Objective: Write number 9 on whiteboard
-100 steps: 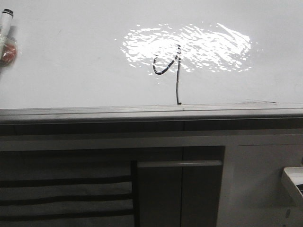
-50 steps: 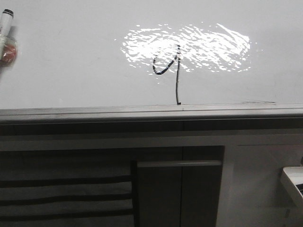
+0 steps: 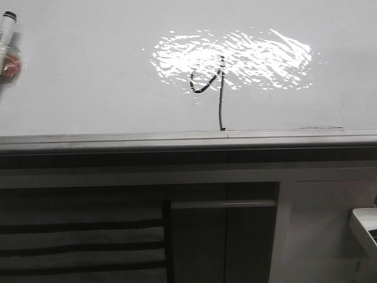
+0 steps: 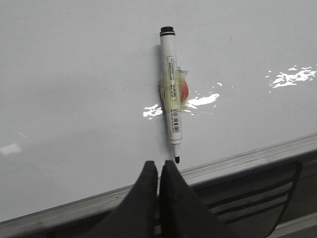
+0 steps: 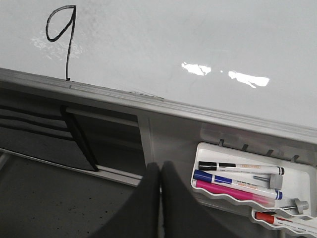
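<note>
The number 9 (image 3: pixel 219 88) is drawn in thin black stroke on the whiteboard (image 3: pixel 88 71), its loop in the glare patch and its tail reaching the grey ledge (image 3: pixel 177 140). It also shows in the right wrist view (image 5: pixel 66 37). An uncapped white marker (image 4: pixel 171 94) lies on the whiteboard (image 4: pixel 74 74), also seen at the far left of the front view (image 3: pixel 7 29). My left gripper (image 4: pixel 158 164) is shut and empty, just short of the marker's tip. My right gripper (image 5: pixel 159 166) is shut and empty, below the ledge.
A white pen tray (image 5: pixel 208 148) holds black, blue, pink and red markers (image 5: pixel 237 179) beside my right gripper. Dark cabinet fronts (image 3: pixel 224 236) lie under the ledge. A corner of the tray (image 3: pixel 362 227) shows at the right edge.
</note>
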